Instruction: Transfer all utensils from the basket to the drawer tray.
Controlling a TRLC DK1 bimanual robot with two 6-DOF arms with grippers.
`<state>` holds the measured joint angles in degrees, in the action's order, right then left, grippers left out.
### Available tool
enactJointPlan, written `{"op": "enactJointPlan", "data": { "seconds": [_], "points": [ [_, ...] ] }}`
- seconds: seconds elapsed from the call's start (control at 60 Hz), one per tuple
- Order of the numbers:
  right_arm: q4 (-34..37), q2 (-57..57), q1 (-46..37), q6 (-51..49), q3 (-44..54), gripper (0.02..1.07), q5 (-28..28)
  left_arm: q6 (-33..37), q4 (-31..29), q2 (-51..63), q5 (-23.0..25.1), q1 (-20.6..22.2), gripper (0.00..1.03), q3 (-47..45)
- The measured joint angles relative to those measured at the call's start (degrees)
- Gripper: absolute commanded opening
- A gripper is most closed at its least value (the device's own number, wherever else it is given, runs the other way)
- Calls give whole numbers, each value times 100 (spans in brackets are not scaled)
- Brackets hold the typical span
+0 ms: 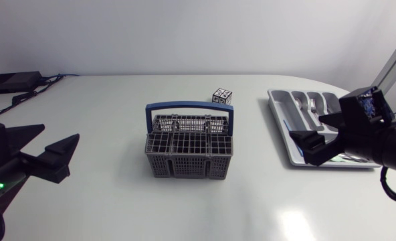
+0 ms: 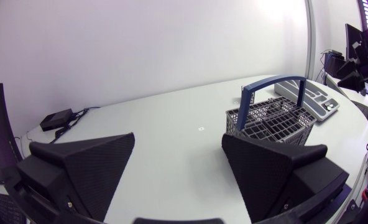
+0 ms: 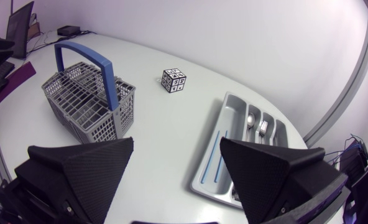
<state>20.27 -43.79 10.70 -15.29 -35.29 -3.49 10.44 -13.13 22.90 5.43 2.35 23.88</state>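
1. Basket [image 1: 190,152], grey plastic lattice with a blue arched handle, stands upright at the middle of the white table [image 1: 118,201] in the head view. A small cube [image 1: 222,96] with black-and-white markings sits just behind it. To the right lies the silver-grey plastic drawer tray [image 1: 279,124], with a metal fork [image 1: 313,103] and spoon [image 1: 300,102] in its compartments. The right gripper [image 1: 325,134] hovers over the tray, fingers spread wide and empty. The left gripper [image 1: 47,144] is well apart from the basket, also wide open and empty.
2. From the left wrist view, the left gripper [image 2: 178,168] gapes with nothing between its fingers. The basket [image 2: 274,121] stands ahead of it, the tray [image 2: 317,99] beyond that.
3. From the right wrist view, the right gripper [image 3: 178,168] is spread wide. The tray [image 3: 224,149] lies ahead of it, holding the fork [image 3: 264,127], the spoon [image 3: 251,119] and a thin blue piece [image 3: 216,155] in the long compartment. The basket [image 3: 84,102] and cube [image 3: 173,81] lie farther off.
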Motion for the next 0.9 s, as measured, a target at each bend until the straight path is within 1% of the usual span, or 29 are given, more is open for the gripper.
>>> {"op": "enactJointPlan", "data": {
  "seconds": [0.067,0.15,0.25,0.683,0.733,0.9],
  "points": [
    [-251,389,-26,-20,278,102,144,-59,109,-190,-28,-4,98,-201],
    [-627,1139,-74,-22,693,102,343,-179,269,-470,-103,-17,98,-470],
    [-839,1716,-155,-11,1010,102,378,-317,452,-793,-173,-63,98,-791],
    [-1349,3010,-592,588,2203,102,374,-828,1193,-2074,-481,-179,98,-2103],
    [-1458,3178,-647,680,2361,102,376,-894,1300,-2168,-518,-197,97,-2133],
    [-1648,3652,-809,955,2787,102,369,-918,1311,-2253,-535,-197,96,-2140]
  ]
}}
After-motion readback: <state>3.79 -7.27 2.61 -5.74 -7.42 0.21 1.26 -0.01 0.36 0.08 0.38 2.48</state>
